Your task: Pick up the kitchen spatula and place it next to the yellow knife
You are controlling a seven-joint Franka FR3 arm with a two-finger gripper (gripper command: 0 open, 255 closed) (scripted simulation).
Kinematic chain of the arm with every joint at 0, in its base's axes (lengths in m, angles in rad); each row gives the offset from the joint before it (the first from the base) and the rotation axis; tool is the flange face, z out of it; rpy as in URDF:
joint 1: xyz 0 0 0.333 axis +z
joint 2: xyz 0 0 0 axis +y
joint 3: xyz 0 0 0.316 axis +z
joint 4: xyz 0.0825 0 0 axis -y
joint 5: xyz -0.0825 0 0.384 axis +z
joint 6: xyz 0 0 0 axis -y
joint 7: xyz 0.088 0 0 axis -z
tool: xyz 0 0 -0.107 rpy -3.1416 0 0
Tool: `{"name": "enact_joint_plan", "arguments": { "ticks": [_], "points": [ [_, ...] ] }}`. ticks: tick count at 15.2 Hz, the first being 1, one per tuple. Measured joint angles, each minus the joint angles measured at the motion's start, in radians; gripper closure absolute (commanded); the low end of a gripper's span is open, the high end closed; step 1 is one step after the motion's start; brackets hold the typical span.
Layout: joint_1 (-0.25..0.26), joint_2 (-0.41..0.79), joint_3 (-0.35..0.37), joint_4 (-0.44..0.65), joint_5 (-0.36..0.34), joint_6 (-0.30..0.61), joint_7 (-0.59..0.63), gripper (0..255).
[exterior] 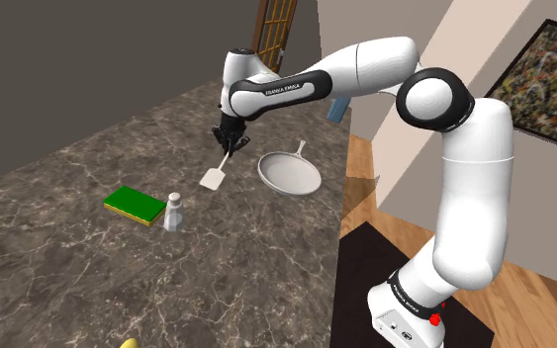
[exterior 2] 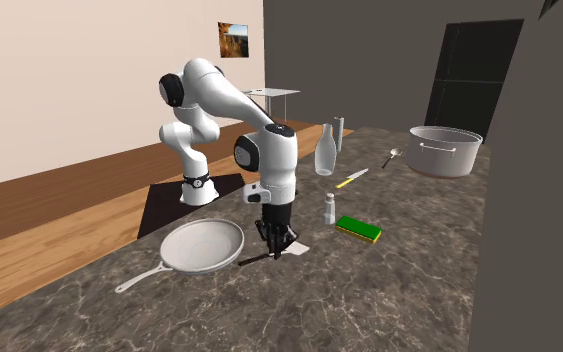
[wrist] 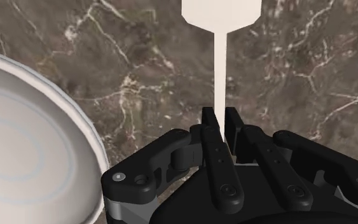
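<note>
**Already pinched, not yet placed**

Likeliest to go wrong first: a swivel in the grasp. Held by the gripper (wrist: 220, 121) on a thin white shaft only, near the handle end, so prone to pivoting or sliding out under a quick swing. Next, a knock on the way. Between here and the yellow knife (exterior 2: 352, 179), in the second exterior view: a small shaker (exterior 2: 329, 207) and a green sponge (exterior 2: 358, 230), both near the straight path. Best carried high and set down beside the knife, not on top of it. Also worth minding: the white pan (exterior 2: 202, 245), just beside the gripper.

As for the kitchen spatula (wrist: 220, 70): clasped between the two black fingers (wrist: 212, 137), pressed against its shaft from either side. Pointing straight out beyond the fingertips, flat blade foremost. Low over the dark marbled counter (exterior: 58, 227), perhaps touching it; hard to tell. Well apart from the knife.
</note>
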Motion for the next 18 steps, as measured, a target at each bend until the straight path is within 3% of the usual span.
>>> {"name": "enact_joint_plan", "arguments": {
  "ticks": [7, 18],
  "points": [
    [-0.001, -0.048, 0.011, 0.013, 0.016, -0.059, -0.005, 255],
    [0.071, -0.292, 0.085, -0.348, 0.052, 0.048, 0.167, 255]
  ]
}}
